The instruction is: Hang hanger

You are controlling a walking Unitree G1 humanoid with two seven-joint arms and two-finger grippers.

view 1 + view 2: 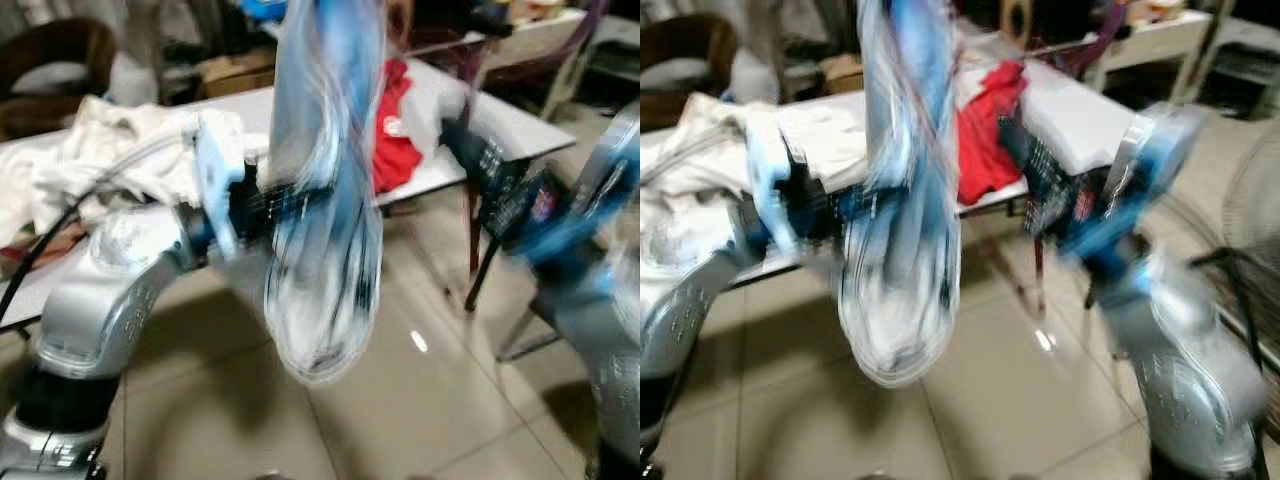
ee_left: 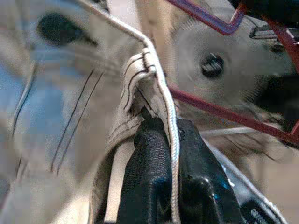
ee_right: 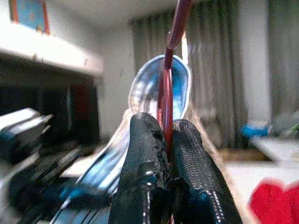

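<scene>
Head views, heavily blurred: a blue-and-white garment (image 1: 325, 190) hangs between both raised arms, in front of a table (image 1: 520, 130).

Left wrist view: left gripper (image 2: 170, 128) is clamped on the garment's white hem.

Right wrist view: right gripper (image 3: 164, 130) pinches the dark red hanger (image 3: 169, 70), which rises between its fingers.

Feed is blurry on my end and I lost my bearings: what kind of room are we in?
Probably a lived-in home room used for laundry. A white table carries a heap of pale clothes and a red garment, the floor is glossy tile, and curtains hang behind.
</scene>
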